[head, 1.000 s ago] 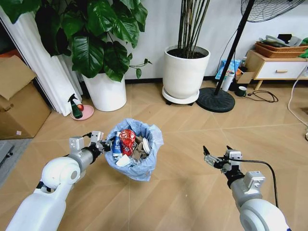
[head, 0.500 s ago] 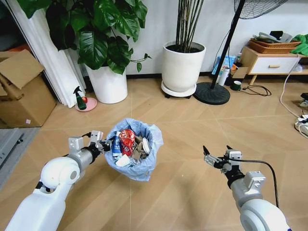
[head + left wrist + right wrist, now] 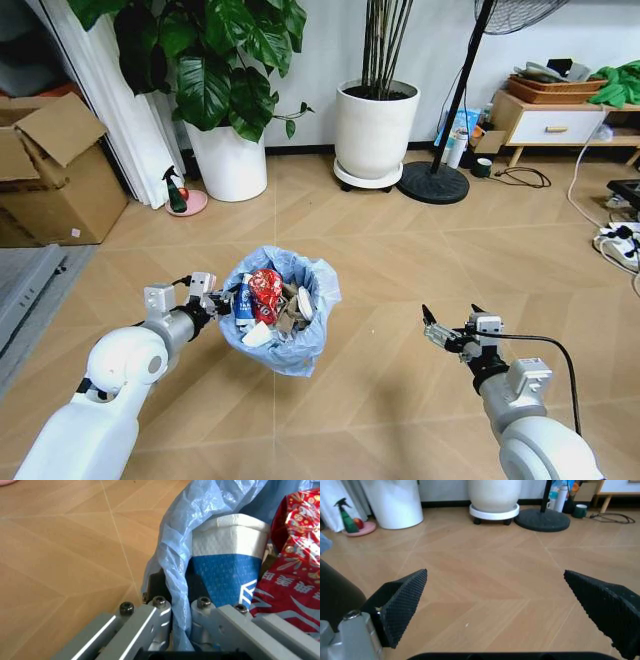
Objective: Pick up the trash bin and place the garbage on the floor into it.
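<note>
The trash bin (image 3: 285,335) with its wrinkly light-blue liner hangs just above the floor (image 3: 400,260), left of centre in the head view. My left gripper (image 3: 205,297) is shut on its rim; in the left wrist view the fingers (image 3: 157,617) pinch the liner (image 3: 175,543) and the dark rim. Garbage sits inside: a blue-white paper cup (image 3: 227,570), a red can (image 3: 265,288) and white paper pieces (image 3: 256,335). My right gripper (image 3: 448,318) hovers open and empty over bare floor to the right, its black pads (image 3: 405,603) wide apart.
Two white plant pots (image 3: 231,160) (image 3: 376,130) and a fan base (image 3: 434,183) stand along the far wall. A cardboard box (image 3: 60,180) and a green spray bottle (image 3: 174,190) are at the left, a side table (image 3: 555,125) and cables (image 3: 615,235) at the right.
The whole picture has shifted, so the camera has moved: more of the room's right and left sides show. Both arms and the bin keep their places in the view.
</note>
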Available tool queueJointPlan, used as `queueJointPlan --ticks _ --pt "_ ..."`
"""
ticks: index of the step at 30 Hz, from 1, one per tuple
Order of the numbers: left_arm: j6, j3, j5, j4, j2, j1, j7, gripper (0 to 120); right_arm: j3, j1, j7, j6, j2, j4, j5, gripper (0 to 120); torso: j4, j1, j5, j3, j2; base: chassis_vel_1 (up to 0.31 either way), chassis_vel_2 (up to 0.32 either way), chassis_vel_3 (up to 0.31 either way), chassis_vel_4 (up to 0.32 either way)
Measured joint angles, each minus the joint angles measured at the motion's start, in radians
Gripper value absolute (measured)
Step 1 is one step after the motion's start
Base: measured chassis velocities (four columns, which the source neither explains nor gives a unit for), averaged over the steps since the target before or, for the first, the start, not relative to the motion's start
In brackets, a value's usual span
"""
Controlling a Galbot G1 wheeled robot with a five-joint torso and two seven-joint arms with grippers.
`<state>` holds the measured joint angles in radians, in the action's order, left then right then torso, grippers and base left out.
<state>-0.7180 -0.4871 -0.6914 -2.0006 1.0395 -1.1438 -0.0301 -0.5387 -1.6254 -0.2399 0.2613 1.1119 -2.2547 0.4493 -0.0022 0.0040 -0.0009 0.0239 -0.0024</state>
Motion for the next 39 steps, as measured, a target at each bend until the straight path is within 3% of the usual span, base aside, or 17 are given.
queueJointPlan --ticks 21,24,31,34,36,39 --pt "0.000 -0.002 0.004 -0.008 0.005 -0.015 0.001 0 0.017 0.000 0.002 -0.004 -0.002 0.009 -0.011 100 0.0001 0.000 -0.0005 0.000 0.000 0.212 -0.208 -0.214 0.215" --pt "0.000 -0.002 0.004 -0.008 0.007 -0.015 0.001 0 0.018 0.002 0.002 -0.004 0.000 0.010 -0.011 100 0.0000 0.000 0.0007 0.000 0.000 0.231 -0.220 -0.227 0.204" --pt "0.000 -0.005 0.007 -0.007 0.011 -0.017 0.001 0 0.021 0.007 0.003 -0.004 0.000 0.013 -0.011 100 0.0002 0.000 -0.0008 0.000 0.000 0.222 -0.216 -0.210 0.211" --pt "0.001 -0.007 0.007 -0.006 0.011 -0.018 0.001 0 0.022 0.008 0.003 -0.004 -0.001 0.013 -0.010 100 -0.0001 0.000 0.0006 0.000 0.000 0.231 -0.213 -0.218 0.190" --pt "0.001 -0.008 0.007 -0.006 0.011 -0.019 0.001 0 0.022 0.007 0.003 -0.004 0.000 0.013 -0.010 100 0.0000 0.000 -0.0009 0.000 0.000 0.204 -0.203 -0.206 0.214" --pt "0.001 -0.008 0.007 -0.006 0.011 -0.019 0.001 0 0.022 0.006 0.003 -0.005 0.003 0.013 -0.010 100 0.0000 0.000 0.0003 0.000 0.000 0.192 -0.195 -0.211 0.204"
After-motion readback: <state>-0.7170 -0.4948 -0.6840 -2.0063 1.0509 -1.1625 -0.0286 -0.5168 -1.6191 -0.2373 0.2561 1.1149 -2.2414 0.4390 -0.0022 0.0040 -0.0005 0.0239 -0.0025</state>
